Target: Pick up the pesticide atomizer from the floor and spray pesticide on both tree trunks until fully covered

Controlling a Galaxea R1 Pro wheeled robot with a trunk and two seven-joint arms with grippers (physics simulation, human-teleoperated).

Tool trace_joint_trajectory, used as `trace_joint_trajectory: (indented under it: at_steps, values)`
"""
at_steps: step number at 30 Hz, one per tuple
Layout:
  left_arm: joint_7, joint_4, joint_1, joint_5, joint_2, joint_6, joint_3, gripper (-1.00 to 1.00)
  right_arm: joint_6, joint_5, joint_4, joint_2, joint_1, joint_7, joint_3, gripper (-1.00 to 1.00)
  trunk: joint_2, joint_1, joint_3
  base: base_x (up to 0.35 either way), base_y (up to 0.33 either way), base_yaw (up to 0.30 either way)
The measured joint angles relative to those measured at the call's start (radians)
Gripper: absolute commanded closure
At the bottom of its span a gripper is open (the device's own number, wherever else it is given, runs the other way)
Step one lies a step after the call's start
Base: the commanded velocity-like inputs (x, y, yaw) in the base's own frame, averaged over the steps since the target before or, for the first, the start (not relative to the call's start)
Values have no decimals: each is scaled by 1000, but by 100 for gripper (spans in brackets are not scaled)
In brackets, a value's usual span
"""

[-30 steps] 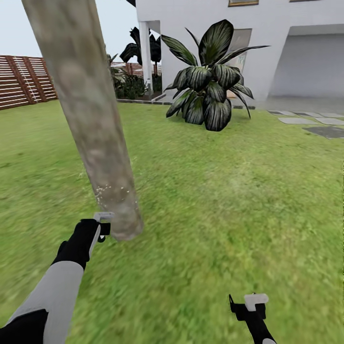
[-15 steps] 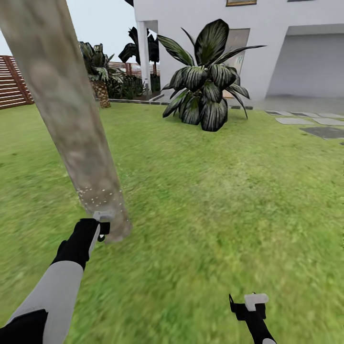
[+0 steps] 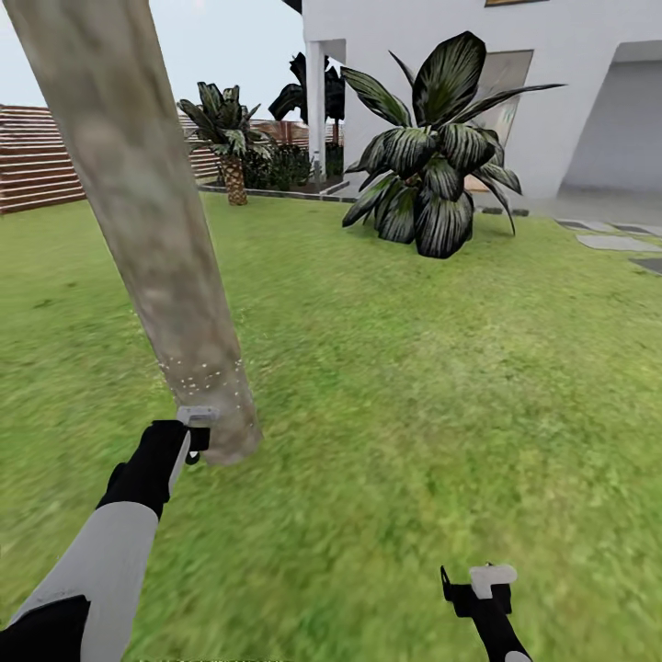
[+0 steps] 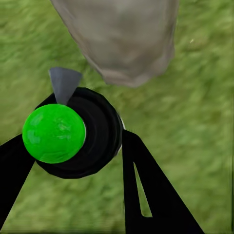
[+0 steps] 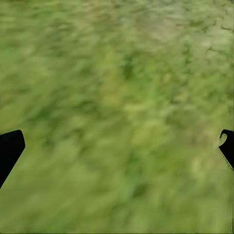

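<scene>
Your left tool (image 3: 191, 439) is clamped around the sprayer (image 4: 73, 134), black body with a green cap, grey nozzle aimed at the base of the tree trunk (image 3: 147, 230) just ahead. White specks dot only a low band of the trunk. The trunk's long axis runs up and leans away to the left, so the spray likely needs to climb it. Your right tool (image 3: 478, 588) hangs wide open and empty over the grass (image 3: 441, 386).

1. Setting: home garden, outdoors.
2. Lawn (image 3: 441, 386) covers the ground.
3. Slatted wooden fence (image 3: 41, 170) at 10 o'clock.
4. White house (image 3: 570, 83) at 1 o'clock, stepping stones (image 3: 611, 242) beside it.
</scene>
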Motion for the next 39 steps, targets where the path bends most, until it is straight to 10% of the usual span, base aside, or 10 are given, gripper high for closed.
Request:
trace_joint_trajectory:
  at_steps: [27, 34, 39]
  values:
    - [6, -5, -16, 0, -12, 0, 13, 100, 0, 0, 0, 0, 0, 0, 0, -100, 0, 0, 0, 193, -199, 160]
    - [5, 10, -4, -4, 30, -2, 13, 100, 0, 0, 1, 0, 0, 0, 0, -100, 0, 0, 0, 16, -1, 278]
    - [9, 12, 27, 3, -13, -5, 6, 100, 0, 0, 1, 0, 0, -1, 0, -100, 0, 0, 0, 39, -75, 239]
